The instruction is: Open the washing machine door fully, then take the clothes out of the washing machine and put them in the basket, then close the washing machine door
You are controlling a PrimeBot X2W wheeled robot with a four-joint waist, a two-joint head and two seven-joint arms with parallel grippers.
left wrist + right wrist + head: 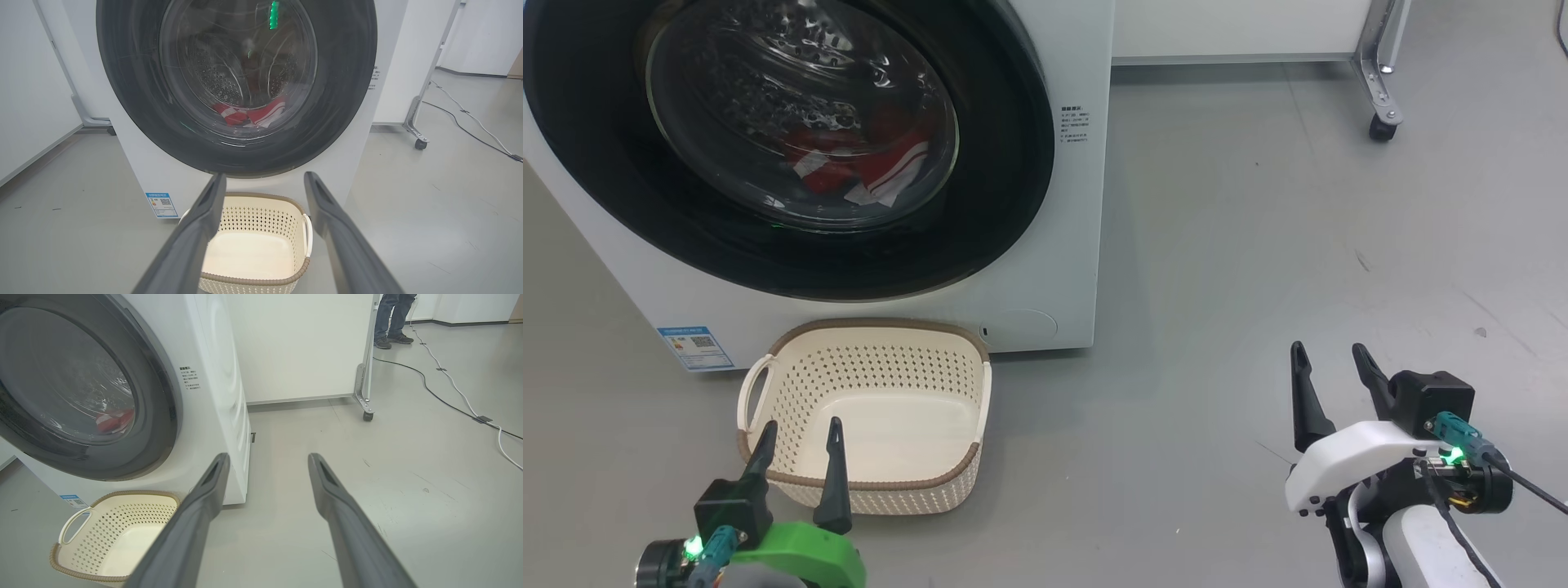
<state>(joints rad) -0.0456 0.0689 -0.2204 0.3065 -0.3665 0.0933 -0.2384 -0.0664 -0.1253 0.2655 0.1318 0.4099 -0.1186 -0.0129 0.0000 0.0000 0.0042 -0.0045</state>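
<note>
Left pincer (801, 425): released, its two dark fingers spread apart with nothing between them.
Right pincer (1328, 349): released, fingers spread, nothing grasped; it stands above the bare grey floor (1258, 245).
Washing machine (1078, 269): ahead of the left pincer; ahead and to the left of the right pincer, well apart from it.
Washing machine door (1005, 163): shut against the white front, ahead of and above the left pincer. Neither pincer touches it.
Clothes (866, 167): red fabric with white stripes, low in the drum behind the door glass, ahead of and above the left pincer.
Basket (874, 376): on the floor against the foot of the machine, under the door, just ahead of the left pincer. In the left wrist view it appears between that pincer's fingers; it is to the left of the right pincer.
Blue label (696, 347): low on the machine front, ahead and to the left of the left pincer.
Person's legs (392, 318): far ahead of the right pincer, beside a wheeled frame (365, 388).
Cable (449, 384): on the floor, ahead and to the right of the right pincer.
</note>
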